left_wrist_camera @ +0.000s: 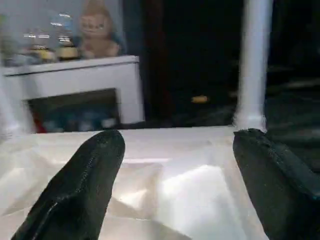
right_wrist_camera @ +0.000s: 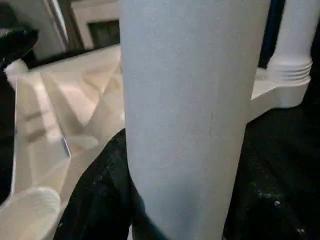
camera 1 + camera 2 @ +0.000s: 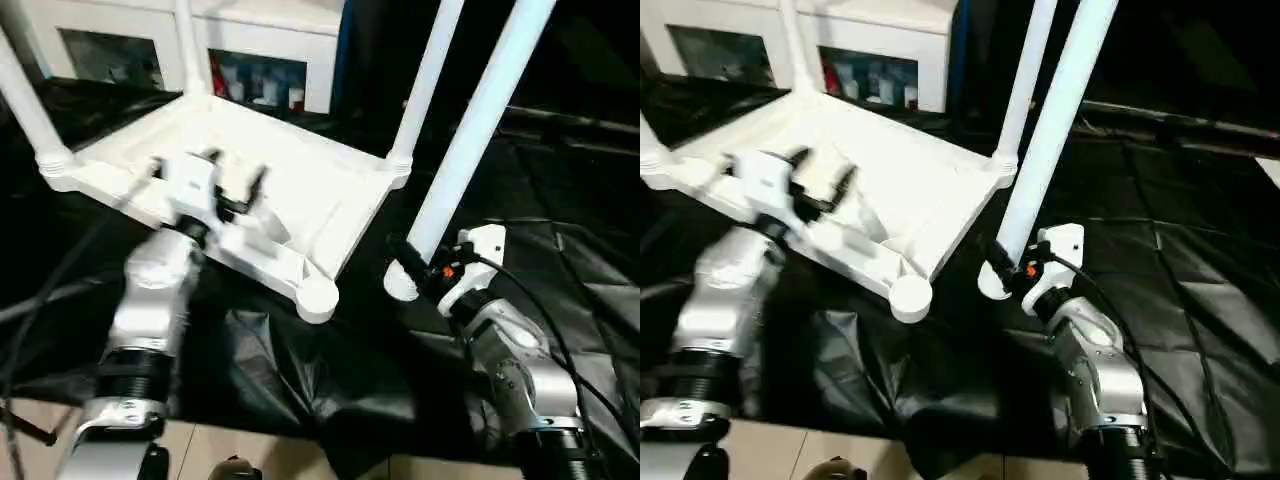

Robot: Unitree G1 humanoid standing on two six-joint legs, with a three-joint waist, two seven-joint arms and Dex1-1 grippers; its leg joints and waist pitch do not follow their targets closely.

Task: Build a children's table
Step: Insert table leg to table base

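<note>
The white tabletop (image 3: 310,190) lies upside down on black cloth, ribbed underside up. Three white legs stand in its corner sockets: at the left (image 3: 30,110), at the back (image 3: 188,50) and at the far right (image 3: 425,85). The near corner socket (image 3: 317,297) is empty. My left gripper (image 3: 235,172) hovers open over the underside near the front left edge, its fingers (image 1: 85,180) holding nothing. My right gripper (image 3: 410,258) is shut on the lower end of a fourth leg (image 3: 470,140). That leg leans up and to the right, its bottom end just right of the empty socket.
A white cabinet (image 3: 270,40) with open shelves stands behind the table, and a plush toy (image 1: 97,30) sits on top of it. Crumpled black cloth (image 3: 300,380) covers the ground around the table. Pale floor (image 3: 230,455) shows along the near edge.
</note>
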